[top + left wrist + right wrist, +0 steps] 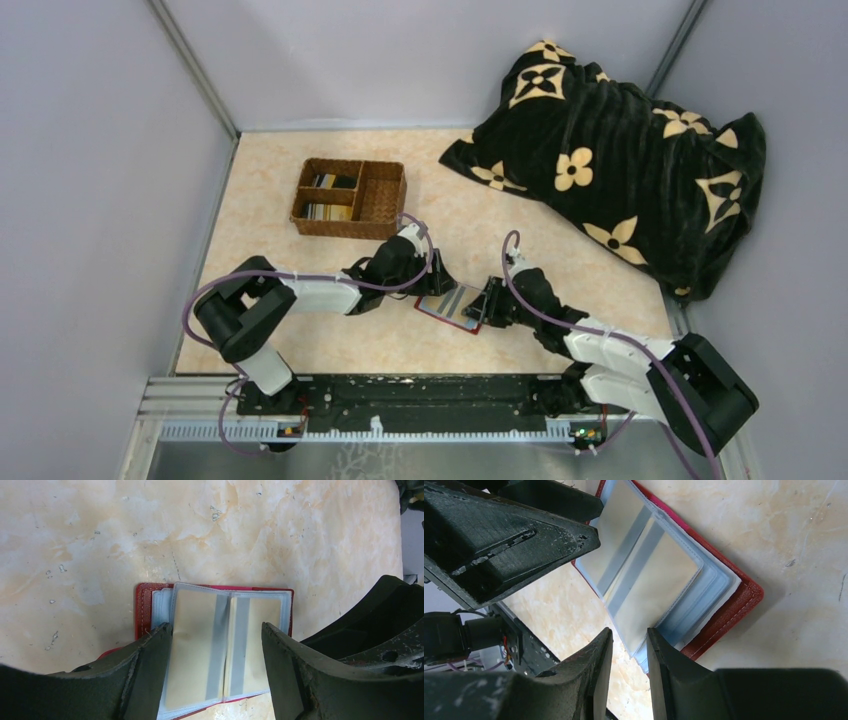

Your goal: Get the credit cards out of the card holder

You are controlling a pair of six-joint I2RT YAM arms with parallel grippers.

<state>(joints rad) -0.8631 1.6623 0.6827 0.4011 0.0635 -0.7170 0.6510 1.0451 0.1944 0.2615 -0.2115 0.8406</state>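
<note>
The red card holder (447, 308) lies open on the table between both grippers. Its clear pockets hold tan credit cards (192, 650) with grey stripes, also visible in the right wrist view (659, 580). My left gripper (215, 630) is open, its fingers straddling the open pages, one on each side. My right gripper (629, 636) is at the holder's near corner, open by a narrow gap. One of its fingers (664, 660) lies against the edge of the pocket stack, whose corner pokes into the gap. More cards (330, 182) lie in the basket.
A brown wicker divided basket (383, 200) stands at the back left of the table. A black blanket with cream flower marks (620, 150) is heaped at the back right. Grey walls close in the table on the left and right.
</note>
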